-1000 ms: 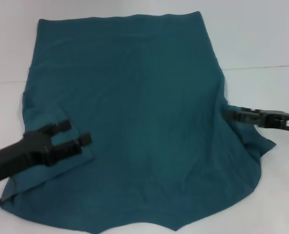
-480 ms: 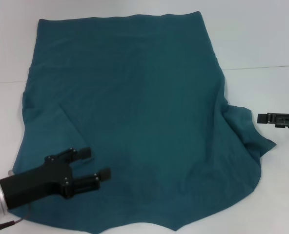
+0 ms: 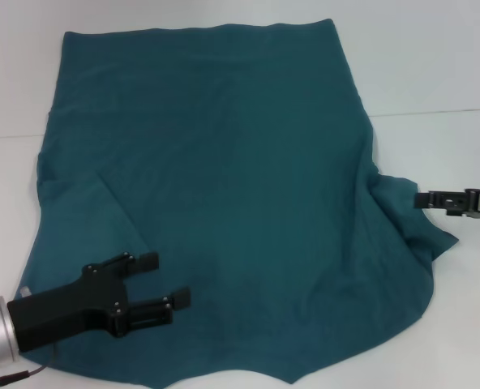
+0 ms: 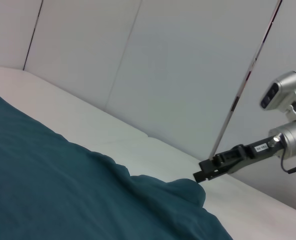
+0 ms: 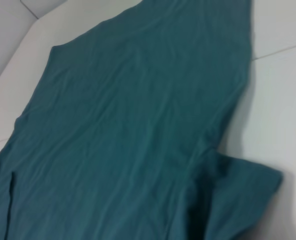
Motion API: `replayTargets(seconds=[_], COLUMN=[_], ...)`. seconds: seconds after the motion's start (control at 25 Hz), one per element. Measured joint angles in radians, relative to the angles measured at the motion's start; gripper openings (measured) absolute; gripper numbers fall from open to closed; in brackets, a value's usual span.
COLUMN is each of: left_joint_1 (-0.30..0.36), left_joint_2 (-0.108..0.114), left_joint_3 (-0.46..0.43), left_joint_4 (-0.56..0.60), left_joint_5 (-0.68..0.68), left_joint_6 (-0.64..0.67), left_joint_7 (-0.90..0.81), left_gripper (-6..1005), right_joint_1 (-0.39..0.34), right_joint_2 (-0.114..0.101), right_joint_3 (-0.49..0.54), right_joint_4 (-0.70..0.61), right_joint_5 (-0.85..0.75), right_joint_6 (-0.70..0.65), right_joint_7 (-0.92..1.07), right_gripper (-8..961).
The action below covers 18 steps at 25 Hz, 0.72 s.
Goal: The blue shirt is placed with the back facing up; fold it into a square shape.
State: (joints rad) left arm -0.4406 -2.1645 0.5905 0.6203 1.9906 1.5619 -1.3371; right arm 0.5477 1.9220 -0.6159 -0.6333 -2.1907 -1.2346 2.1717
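The blue shirt (image 3: 224, 162) lies spread flat on the white table, hem at the far side. Its left sleeve (image 3: 78, 203) is folded in over the body. Its right sleeve (image 3: 414, 231) sticks out rumpled on the right. My left gripper (image 3: 164, 279) is open and empty, low over the shirt's near left part. My right gripper (image 3: 422, 199) is level with the right sleeve, just beside its outer edge. It also shows in the left wrist view (image 4: 202, 175), next to the sleeve's raised fold. The right wrist view shows the shirt (image 5: 128, 130) and the right sleeve (image 5: 238, 195).
The white table (image 3: 435, 65) extends beyond the shirt on the far, right and left sides. A seam line (image 3: 443, 111) crosses the table on the right. Pale wall panels (image 4: 188, 75) stand behind the table in the left wrist view.
My left gripper has moved from over the folded left sleeve toward the near edge and a little right, still open. My right gripper drew back right from the right sleeve, then crept slightly back.
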Motion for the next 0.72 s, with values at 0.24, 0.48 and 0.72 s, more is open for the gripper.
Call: replayTargets(seconds=[0.24, 0.48, 0.72], left_joint_1=[-0.001, -0.003, -0.004], left_joint_2=[0.001, 0.002, 0.004], left_joint_3=[0.001, 0.002, 0.002], left_joint_4=[0.004, 0.007, 0.009], left_joint_5=[0.025, 0.050, 0.056], left_joint_6=[0.002, 0.003, 0.009], left_joint_7=[0.000, 0.001, 0.001], left_gripper=[947, 947, 947], right_joint_1=[0.020, 0.027, 0.032], right_joint_2=[0.033, 0.038, 0.041], right_joint_3=[-0.017, -0.024, -0.026], right_joint_4=[0.002, 0.013, 0.028], right_joint_5=[0.000, 0.000, 0.000], right_joint_6=[0.032, 0.041, 0.056], right_joint_7=[-0.005, -0.006, -0.005], right_gripper=[869, 865, 803])
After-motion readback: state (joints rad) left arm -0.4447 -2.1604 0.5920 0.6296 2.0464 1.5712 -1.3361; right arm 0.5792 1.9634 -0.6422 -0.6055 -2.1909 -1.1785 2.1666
